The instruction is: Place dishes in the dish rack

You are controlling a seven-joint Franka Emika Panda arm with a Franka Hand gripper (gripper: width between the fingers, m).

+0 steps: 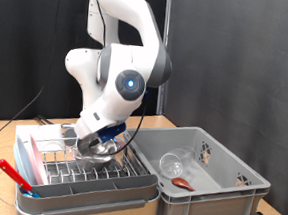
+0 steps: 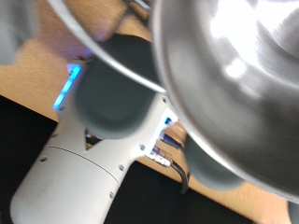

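Note:
My gripper (image 1: 97, 141) is low over the dish rack (image 1: 88, 178), a pale tray with a silver wire grid on the exterior view's left. It is shut on the shiny steel bowl (image 1: 103, 147), which hangs tilted just above the prongs. In the wrist view the bowl (image 2: 234, 84) fills the upper right of the picture, blurred and very close, with the robot's white base (image 2: 75, 177) behind it. A clear glass (image 1: 173, 163) lies on its side in the grey crate (image 1: 233, 190) on the right, with a reddish-brown spoon (image 1: 183, 181) beside it.
A red handle (image 1: 13, 173) sticks out at the rack's left end. The crate stands right against the rack on a wooden table (image 1: 158, 122). Black curtains hang behind, and cables lie on the table at the left.

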